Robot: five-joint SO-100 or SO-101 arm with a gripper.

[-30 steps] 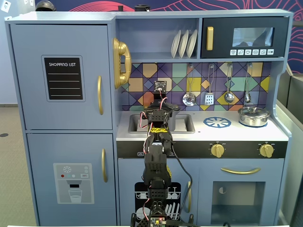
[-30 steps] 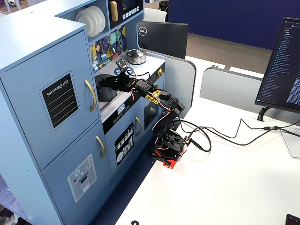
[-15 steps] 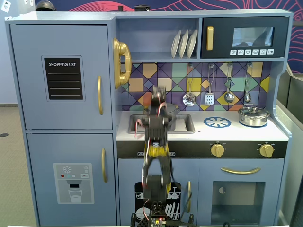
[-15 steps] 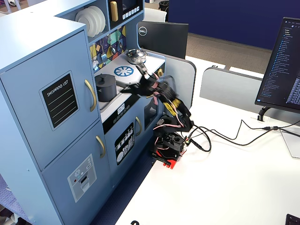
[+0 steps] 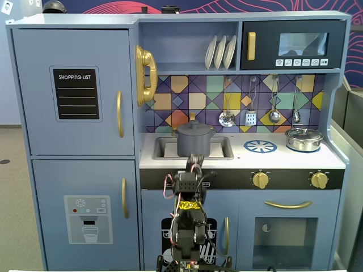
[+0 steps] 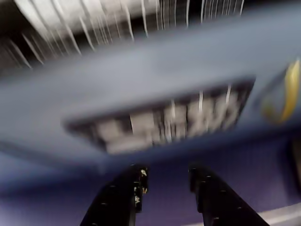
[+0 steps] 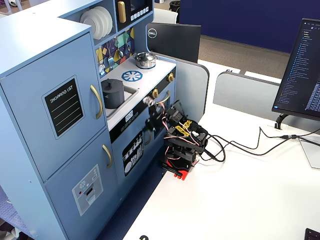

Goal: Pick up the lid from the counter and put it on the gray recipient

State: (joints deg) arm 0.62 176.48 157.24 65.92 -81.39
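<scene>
The gray recipient point(image 5: 194, 144) stands in the sink recess of the white counter point(image 5: 238, 157). The dark-gray lid point(image 5: 194, 128) with its small knob lies on top of the pot, closing it. Both also show in the other fixed view, the pot point(image 7: 113, 95) and the lid point(image 7: 111, 83). My gripper point(image 5: 195, 160) is in front of the counter's front edge, below and apart from the pot. It also shows in the side fixed view point(image 7: 151, 120). In the blurred wrist view my gripper point(image 6: 165, 172) is open, with nothing between the black fingers point(image 6: 123, 197).
A shiny silver pot point(image 5: 303, 139) with its own lid stands at the counter's right, next to the blue burner print point(image 5: 260, 147). Utensils point(image 5: 250, 116) hang above the counter. Cables point(image 7: 240, 147) and a monitor point(image 7: 305, 65) are on the white desk.
</scene>
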